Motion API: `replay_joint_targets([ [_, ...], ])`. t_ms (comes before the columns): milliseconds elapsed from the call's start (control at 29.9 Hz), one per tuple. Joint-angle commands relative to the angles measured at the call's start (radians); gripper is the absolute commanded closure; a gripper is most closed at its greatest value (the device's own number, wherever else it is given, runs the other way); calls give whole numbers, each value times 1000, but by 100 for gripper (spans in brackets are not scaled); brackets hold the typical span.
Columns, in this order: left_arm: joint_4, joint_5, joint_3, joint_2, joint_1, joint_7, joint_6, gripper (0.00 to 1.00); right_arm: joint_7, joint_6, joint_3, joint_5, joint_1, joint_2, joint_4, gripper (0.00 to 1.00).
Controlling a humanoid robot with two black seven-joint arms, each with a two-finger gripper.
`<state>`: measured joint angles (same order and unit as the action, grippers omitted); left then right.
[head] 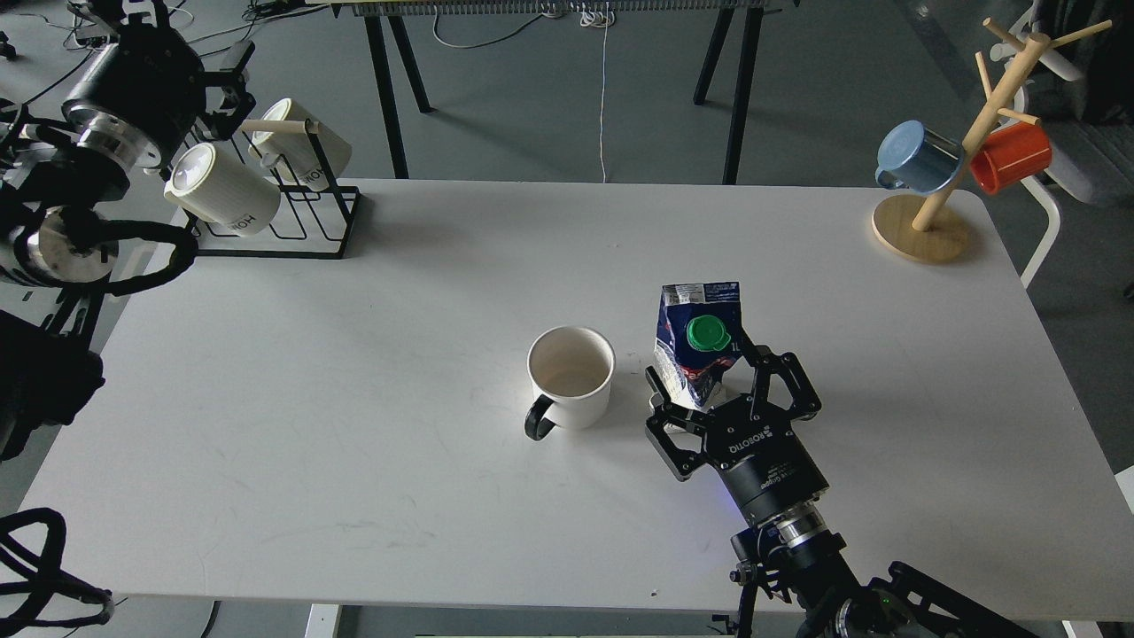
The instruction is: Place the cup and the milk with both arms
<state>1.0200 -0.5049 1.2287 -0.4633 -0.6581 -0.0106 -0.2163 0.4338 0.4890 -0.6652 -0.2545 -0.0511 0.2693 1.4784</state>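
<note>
Right gripper has released the milk [700, 347], now set down beside cup [570, 376]; left gripper [232, 66] state unclear.

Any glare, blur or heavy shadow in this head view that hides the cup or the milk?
Head view: sharp, evenly dim; a small bright patch on the table beside the cup; soft shadow right of the milk; right pincer reads clearly, left pincer dark at the top-left corner.
</note>
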Motion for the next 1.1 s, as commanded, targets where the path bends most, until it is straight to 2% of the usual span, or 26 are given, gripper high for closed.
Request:
replay_joint_targets([
  [0, 0, 0, 0, 2, 0, 1, 0, 1, 0, 0, -2, 0, 5, 19, 10, 0],
  [301, 0, -1, 0, 2, 0, 1, 0, 1, -1, 0, 0, 11, 22, 33, 26, 0],
  [635, 0, 0, 0, 0, 2, 0, -2, 1, 0, 0, -22, 12, 33, 197, 216, 0],
  [768, 0, 0, 0, 0, 2, 1, -2, 1, 0, 0, -102, 9, 25, 283, 255, 0],
  [902, 0, 0, 0, 2, 0, 1, -2, 1, 0, 0, -261, 9, 14, 361, 250, 0],
  [1069, 0, 0, 0, 2, -8, 0, -2, 1, 0, 0, -404, -2, -80, 462, 168, 0],
])
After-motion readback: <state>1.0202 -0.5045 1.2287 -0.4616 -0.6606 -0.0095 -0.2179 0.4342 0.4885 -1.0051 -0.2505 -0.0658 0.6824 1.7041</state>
